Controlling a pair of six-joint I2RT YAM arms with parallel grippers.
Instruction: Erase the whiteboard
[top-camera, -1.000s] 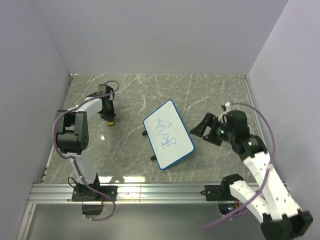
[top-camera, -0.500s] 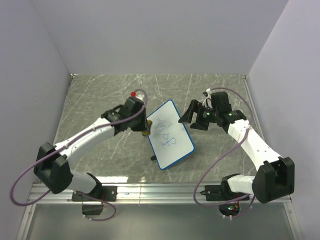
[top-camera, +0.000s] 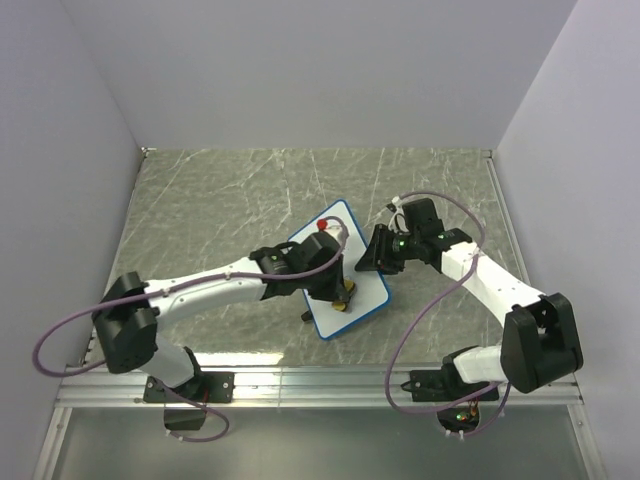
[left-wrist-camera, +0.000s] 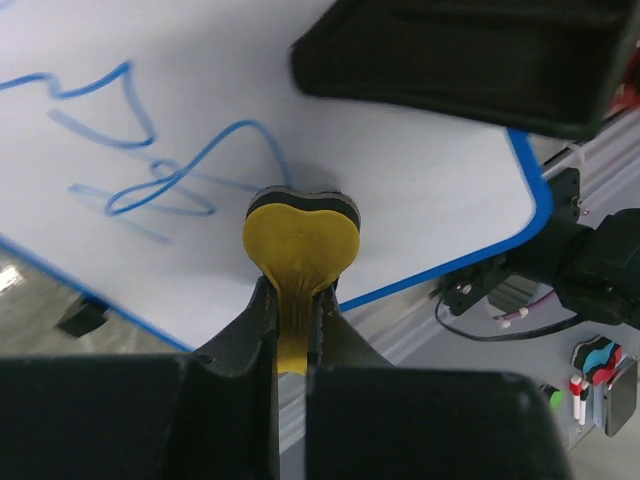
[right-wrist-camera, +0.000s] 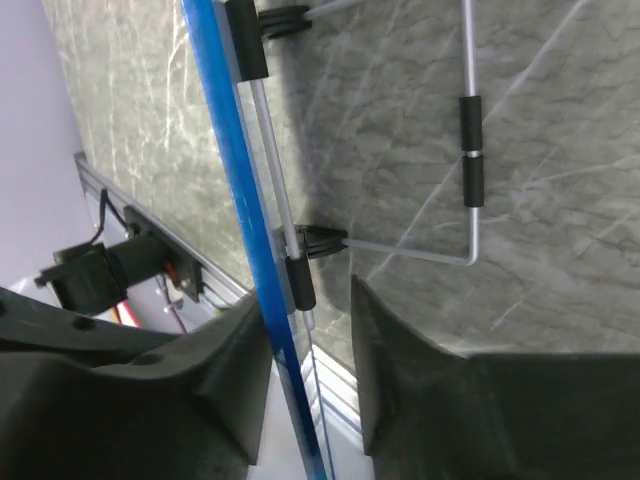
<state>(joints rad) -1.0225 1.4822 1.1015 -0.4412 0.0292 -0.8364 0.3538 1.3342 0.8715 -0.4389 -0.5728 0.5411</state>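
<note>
Clamped on the yellow eraser (left-wrist-camera: 300, 238) with the jaws of the left gripper (left-wrist-camera: 290, 315), pressing it to the whiteboard (top-camera: 366, 283) at mid-bench (top-camera: 200, 200), beside blue scribbles (left-wrist-camera: 150, 188). Straddling the board's blue edge with the jaws of the right gripper (right-wrist-camera: 305, 310) apart, not squeezing. Could slide or tip the board on its wire legs (right-wrist-camera: 468, 150) if wiped hard while unbraced. Crowded on the far side by the right arm (top-camera: 490, 290).

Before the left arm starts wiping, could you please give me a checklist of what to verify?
1. The left claw pinches the yellow eraser: ok.
2. The eraser sits over the whiteboard, beside the blue scribbles: ok.
3. The eraser is pressed onto the surface: cannot tell.
4. The right claw is clamped on the blue frame: not ok; its fingers straddle it with a gap.
5. The scribbles are wiped: not ok.
</note>
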